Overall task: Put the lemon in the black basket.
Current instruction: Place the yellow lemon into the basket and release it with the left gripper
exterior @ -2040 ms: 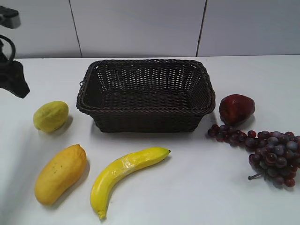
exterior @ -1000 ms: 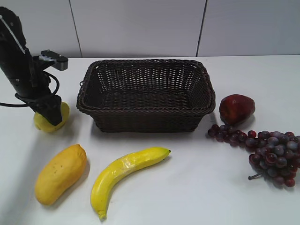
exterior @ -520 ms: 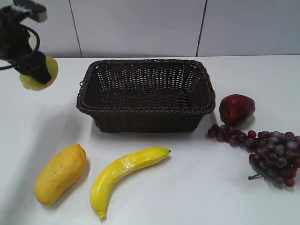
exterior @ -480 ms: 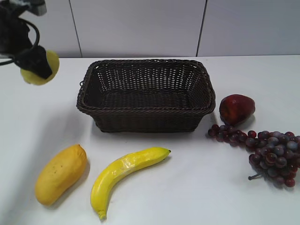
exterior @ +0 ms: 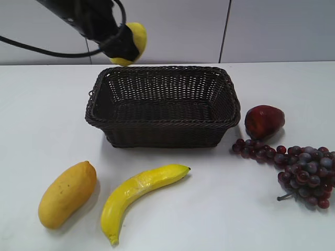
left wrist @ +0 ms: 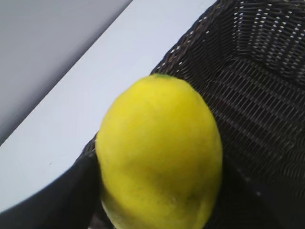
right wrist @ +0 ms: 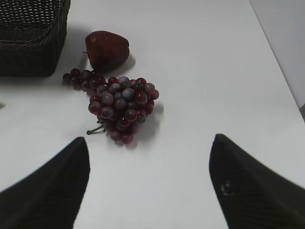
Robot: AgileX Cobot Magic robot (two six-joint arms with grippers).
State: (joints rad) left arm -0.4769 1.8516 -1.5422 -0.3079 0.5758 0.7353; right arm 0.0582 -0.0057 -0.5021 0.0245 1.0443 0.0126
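Note:
My left gripper (exterior: 121, 46) is shut on the lemon (exterior: 135, 37) and holds it in the air above the far left corner of the black basket (exterior: 163, 123). In the left wrist view the lemon (left wrist: 159, 152) fills the middle, with the basket's woven floor (left wrist: 259, 114) below and to its right. My right gripper (right wrist: 148, 191) is open and empty over bare table, out of the exterior view.
A mango (exterior: 67, 194) and a banana (exterior: 138, 191) lie in front of the basket. A red apple (exterior: 264, 121) and a bunch of dark grapes (exterior: 303, 170) lie to its right; they also show in the right wrist view, apple (right wrist: 107, 49) and grapes (right wrist: 121, 105).
My left gripper closed on the lemon at the table's left, lifted it, and carried it right to above the basket's far left corner. The right gripper stays out of the exterior view throughout.

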